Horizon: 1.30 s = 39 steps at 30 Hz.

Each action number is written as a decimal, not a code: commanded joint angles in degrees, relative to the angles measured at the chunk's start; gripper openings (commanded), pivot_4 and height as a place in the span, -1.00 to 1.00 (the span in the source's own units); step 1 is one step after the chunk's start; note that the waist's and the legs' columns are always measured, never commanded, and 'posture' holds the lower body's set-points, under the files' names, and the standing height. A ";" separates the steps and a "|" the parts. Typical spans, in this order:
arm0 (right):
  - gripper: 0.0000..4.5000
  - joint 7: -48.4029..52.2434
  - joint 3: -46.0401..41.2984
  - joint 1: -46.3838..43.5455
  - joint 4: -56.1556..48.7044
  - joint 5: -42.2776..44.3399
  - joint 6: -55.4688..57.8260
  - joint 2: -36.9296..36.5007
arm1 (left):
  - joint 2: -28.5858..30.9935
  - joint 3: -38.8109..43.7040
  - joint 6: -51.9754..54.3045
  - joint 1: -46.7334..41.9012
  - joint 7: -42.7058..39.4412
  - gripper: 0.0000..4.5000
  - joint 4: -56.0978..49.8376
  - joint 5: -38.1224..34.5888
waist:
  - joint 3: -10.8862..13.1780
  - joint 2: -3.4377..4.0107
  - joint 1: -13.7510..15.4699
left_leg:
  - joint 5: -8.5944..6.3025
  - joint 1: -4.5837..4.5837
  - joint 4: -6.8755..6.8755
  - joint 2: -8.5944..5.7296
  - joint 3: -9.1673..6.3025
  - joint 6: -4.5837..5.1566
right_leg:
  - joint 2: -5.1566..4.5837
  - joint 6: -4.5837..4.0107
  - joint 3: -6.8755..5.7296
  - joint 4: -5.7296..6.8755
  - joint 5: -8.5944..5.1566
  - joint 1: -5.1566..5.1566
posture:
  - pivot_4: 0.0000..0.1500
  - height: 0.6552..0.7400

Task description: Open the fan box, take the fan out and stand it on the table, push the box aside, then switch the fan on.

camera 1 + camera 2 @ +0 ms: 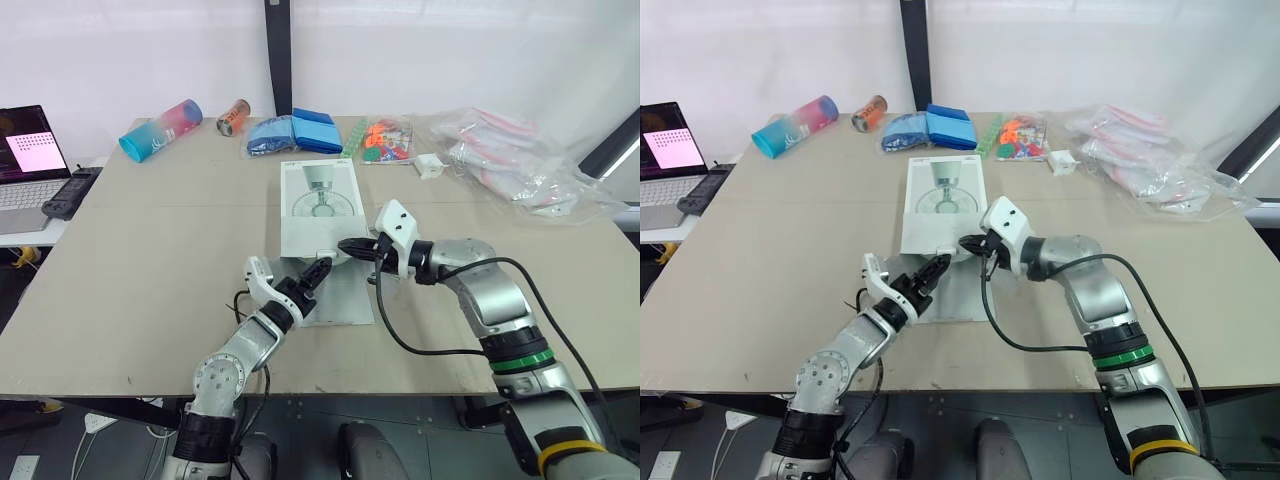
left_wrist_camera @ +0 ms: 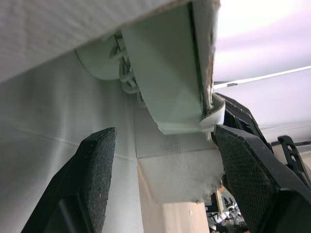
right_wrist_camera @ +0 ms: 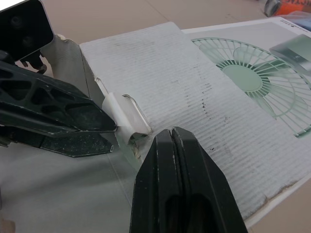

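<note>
Looking along the left hand (image 2: 170, 170), its two black fingers stand wide apart at the near end of the fan box (image 2: 165, 82). In the right wrist view, the right hand (image 3: 173, 145) has its fingers pressed together, empty, beside a white tab (image 3: 124, 114) on the box edge. A green fan is printed on the white lid. From the head view, the flat box lies mid-way on the beige bench (image 1: 150, 250) with one flap (image 1: 335, 295) folded out. A tumbler (image 1: 160, 128), can (image 1: 233, 117), blue cloths (image 1: 295, 132) and plastic bags (image 1: 520, 165) line the far edge, before a white wall.
</note>
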 commanded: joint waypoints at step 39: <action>-1.00 -0.20 0.79 1.19 -0.29 -0.87 0.97 -0.47 | -9.59 -0.25 -6.17 -1.51 -4.03 0.52 3.14 -1.08 | 0.06 -0.06 -0.11 | -0.01 -0.10 -0.12 0.01 -0.08 -0.02 | 0.03 0.05 -0.03 -0.21 0.01 -0.07 | 1.00 1.00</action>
